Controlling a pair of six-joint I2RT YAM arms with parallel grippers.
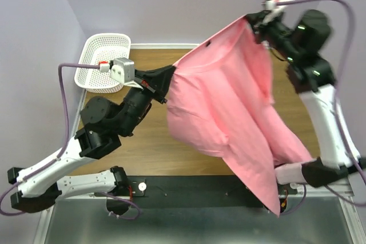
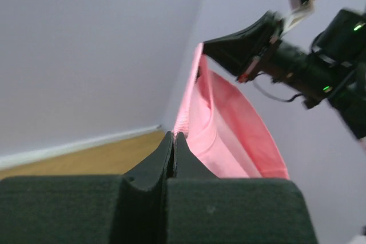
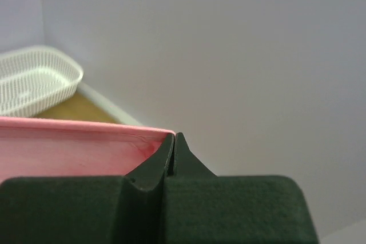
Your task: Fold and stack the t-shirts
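Firmly closed, left hand [image 2: 173,137], right hand [image 3: 173,137], pinching t-shirt [image 1: 229,101]

Both arms: black joint housings, white lower links. Left arm [image 1: 114,115], right arm [image 1: 309,70]. Lavender cable [image 1: 68,65] runs from the white wrist camera [image 1: 122,70]. Left tool [image 2: 172,136] — matte black wedge fingers [image 2: 154,170]. Green LED [image 2: 359,27] on right arm.

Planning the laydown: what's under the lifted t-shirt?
Wooden table shows left of the t-shirt; the patch directly beneath it is covered, so I cannot tell what lies there.
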